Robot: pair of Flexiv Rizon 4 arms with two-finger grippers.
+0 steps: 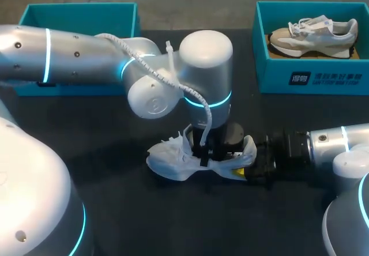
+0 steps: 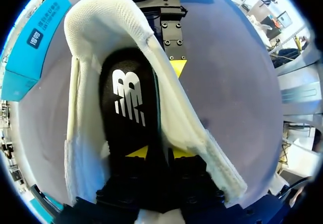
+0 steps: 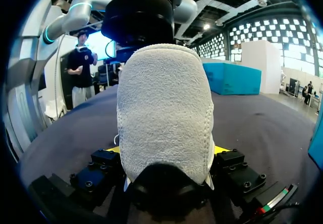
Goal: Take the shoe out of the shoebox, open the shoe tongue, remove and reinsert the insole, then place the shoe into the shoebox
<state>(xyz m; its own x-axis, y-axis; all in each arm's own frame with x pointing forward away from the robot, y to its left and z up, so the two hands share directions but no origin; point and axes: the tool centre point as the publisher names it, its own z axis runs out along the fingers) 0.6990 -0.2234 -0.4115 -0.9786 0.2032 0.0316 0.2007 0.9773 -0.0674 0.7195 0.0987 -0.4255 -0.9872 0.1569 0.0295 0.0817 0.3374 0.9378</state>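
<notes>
Dark tabletop (image 1: 173,221) carries a white shoe (image 1: 167,161) lying near its centre, out of its box. At the shoe's 3 o'clock the right gripper (image 3: 166,151) clamps the heel from both sides. From above, the left gripper (image 2: 159,153) reaches into the shoe's opening, its yellow tips narrowly set and pinching the black insole (image 2: 126,103). At the table's 1 o'clock a teal shoebox (image 1: 311,74) holds a beige sneaker (image 1: 311,37); at 11 o'clock sits a second teal box (image 1: 81,14)
</notes>
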